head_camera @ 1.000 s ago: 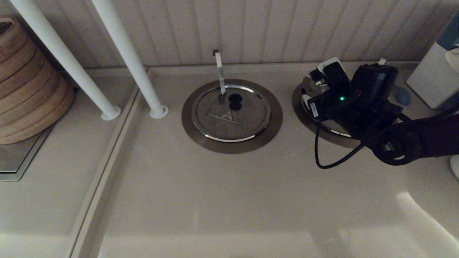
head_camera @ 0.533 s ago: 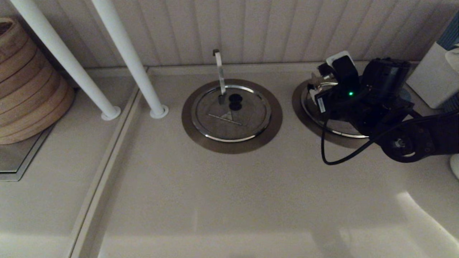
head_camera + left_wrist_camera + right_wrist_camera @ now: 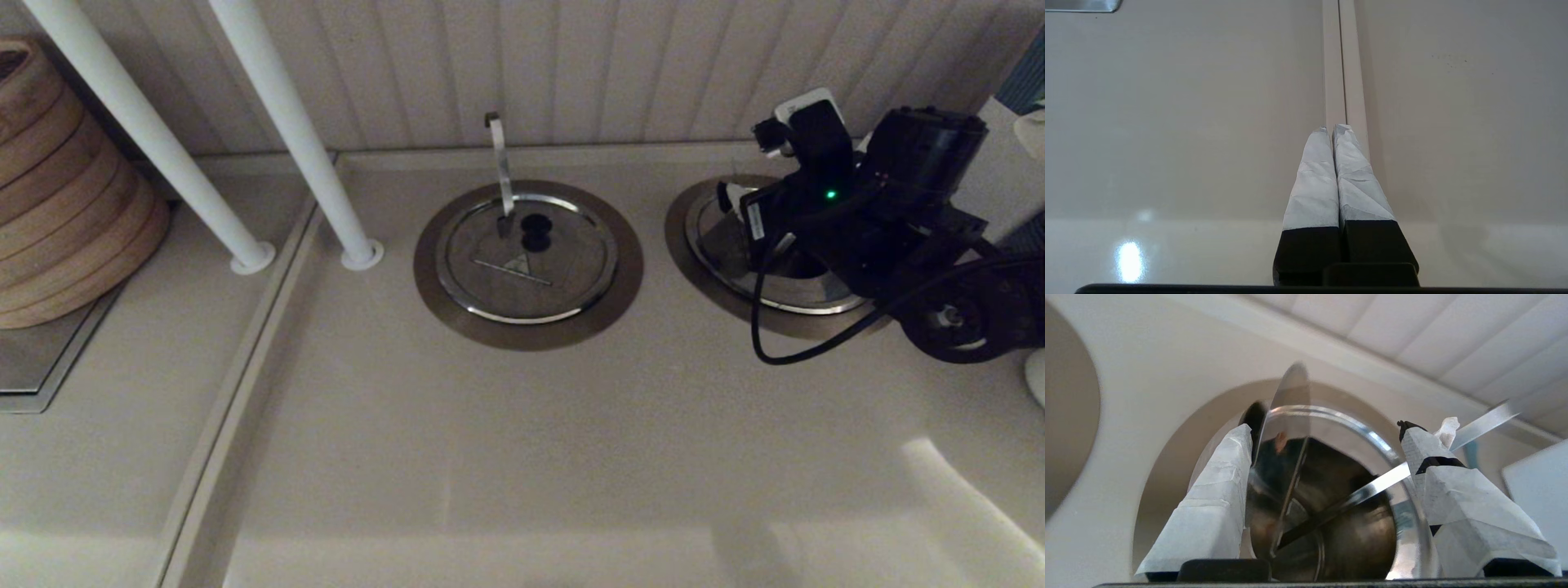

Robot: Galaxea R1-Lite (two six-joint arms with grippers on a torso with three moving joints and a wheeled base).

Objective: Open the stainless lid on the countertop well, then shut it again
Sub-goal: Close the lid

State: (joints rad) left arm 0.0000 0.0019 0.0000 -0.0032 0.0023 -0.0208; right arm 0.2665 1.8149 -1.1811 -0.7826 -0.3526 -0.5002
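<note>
The stainless lid (image 3: 1290, 392) stands steeply tilted on its edge over the open countertop well (image 3: 1347, 522). Its black knob (image 3: 1252, 416) sits just behind one taped finger of my right gripper (image 3: 1329, 430). The gripper's fingers stand wide apart, and the other finger is clear of the lid, beside the slanted utensil handle (image 3: 1478, 424). In the head view my right gripper (image 3: 767, 151) hovers over the well's brownish collar (image 3: 686, 245) at the back right and hides part of the lid. My left gripper (image 3: 1331, 128) is shut and empty above bare counter.
A similar closed lid (image 3: 522, 261) with an underlined triangle and an upright handle (image 3: 500, 163) lies at the centre. Two white poles (image 3: 294, 139) and stacked bamboo steamers (image 3: 65, 204) stand to the left. A white container (image 3: 980, 180) stands at the right, against the panelled wall.
My right arm has moved right and back toward the wall, rising a little. More of the right well's shiny rim now shows in front of it. The left arm is unmoved.
</note>
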